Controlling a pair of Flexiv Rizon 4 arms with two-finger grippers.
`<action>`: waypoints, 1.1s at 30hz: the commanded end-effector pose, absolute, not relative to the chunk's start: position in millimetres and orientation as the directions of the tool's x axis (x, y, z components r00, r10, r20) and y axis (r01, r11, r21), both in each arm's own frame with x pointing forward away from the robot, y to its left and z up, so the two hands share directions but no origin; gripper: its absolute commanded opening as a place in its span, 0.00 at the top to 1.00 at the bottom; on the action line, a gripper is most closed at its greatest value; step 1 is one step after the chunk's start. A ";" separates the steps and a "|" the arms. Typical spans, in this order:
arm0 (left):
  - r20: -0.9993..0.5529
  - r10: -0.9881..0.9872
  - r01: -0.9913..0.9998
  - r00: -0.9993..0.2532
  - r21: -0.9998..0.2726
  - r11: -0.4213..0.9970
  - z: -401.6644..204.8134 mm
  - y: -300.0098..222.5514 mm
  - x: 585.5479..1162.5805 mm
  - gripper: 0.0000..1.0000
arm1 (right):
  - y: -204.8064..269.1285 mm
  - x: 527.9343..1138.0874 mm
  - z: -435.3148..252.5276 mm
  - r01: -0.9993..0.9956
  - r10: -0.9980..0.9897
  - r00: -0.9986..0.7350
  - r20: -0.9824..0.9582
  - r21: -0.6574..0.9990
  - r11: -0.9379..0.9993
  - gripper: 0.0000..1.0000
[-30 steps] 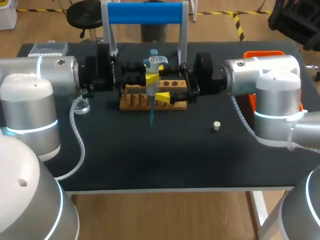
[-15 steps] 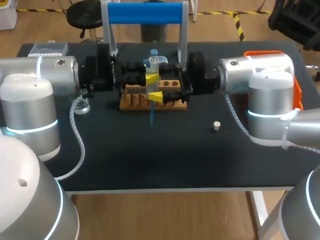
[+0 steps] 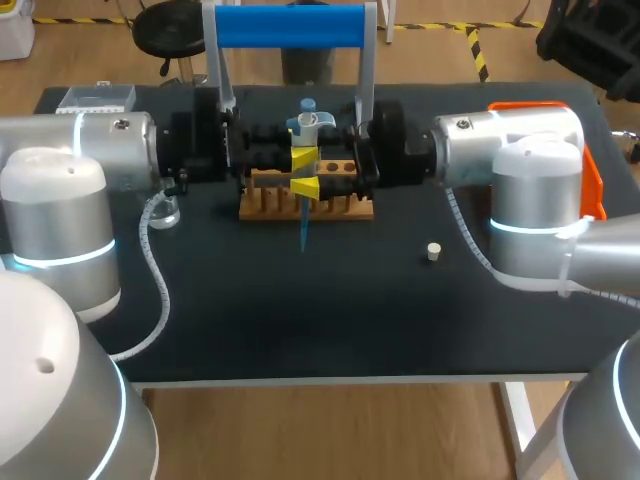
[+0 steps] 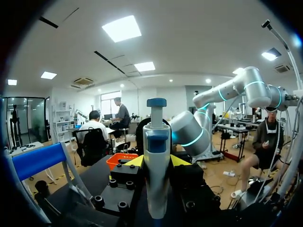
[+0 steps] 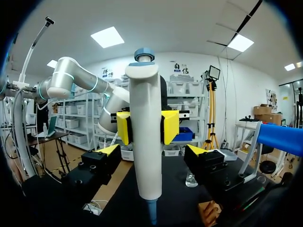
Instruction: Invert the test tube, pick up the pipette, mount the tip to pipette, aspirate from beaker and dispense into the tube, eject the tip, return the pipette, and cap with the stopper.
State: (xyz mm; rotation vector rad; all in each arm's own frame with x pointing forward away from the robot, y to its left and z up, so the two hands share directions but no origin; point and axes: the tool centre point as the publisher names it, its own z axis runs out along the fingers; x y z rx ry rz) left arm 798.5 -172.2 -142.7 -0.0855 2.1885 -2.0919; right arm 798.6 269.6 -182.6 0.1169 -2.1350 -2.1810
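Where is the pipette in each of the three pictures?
Head view: pipette upright at mid-table by the rack, held in the left gripper.
Left wrist view: pipette upright between that gripper's fingers.
Right wrist view: pipette just ahead, between the right gripper's open fingers.
Shared landmark: the blue bar, in all three.

The pipette (image 3: 307,125) stands upright above the bench (image 3: 300,310). It has a white body and a blue plunger button on top, and my left gripper (image 5: 147,127) clamps it from two sides. A slim blue tip (image 3: 303,232) is mounted on its lower end, pointing straight down in front of the wooden rack (image 3: 262,207). The small white stopper (image 3: 433,251) sits alone on the bench, well off to the rack's right. The clear glass beaker (image 3: 165,213) stands to the rack's left.
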 end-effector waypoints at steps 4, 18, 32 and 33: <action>-0.044 -0.125 0.038 -0.991 -0.998 0.046 -142.6 -173.3 797.1 1.00 | 271.9 797.7 -181.5 0.009 -0.113 -0.994 0.006 1.000 -0.025 0.33; -0.044 -0.125 0.038 -0.991 -0.998 0.046 -142.6 -173.3 797.1 1.00 | 274.1 798.0 -180.5 0.014 -0.120 -0.993 0.011 1.000 -0.027 0.64; -0.044 -0.125 0.038 -0.991 -0.998 0.046 -142.6 -173.3 797.1 1.00 | 272.8 797.3 -178.4 0.015 -0.128 -0.992 0.010 0.999 -0.036 1.00; -0.044 -0.125 0.038 -0.991 -0.998 0.046 -142.6 -173.3 797.1 0.00 | 272.3 797.3 -178.0 0.015 -0.128 -0.992 0.011 0.999 -0.037 1.00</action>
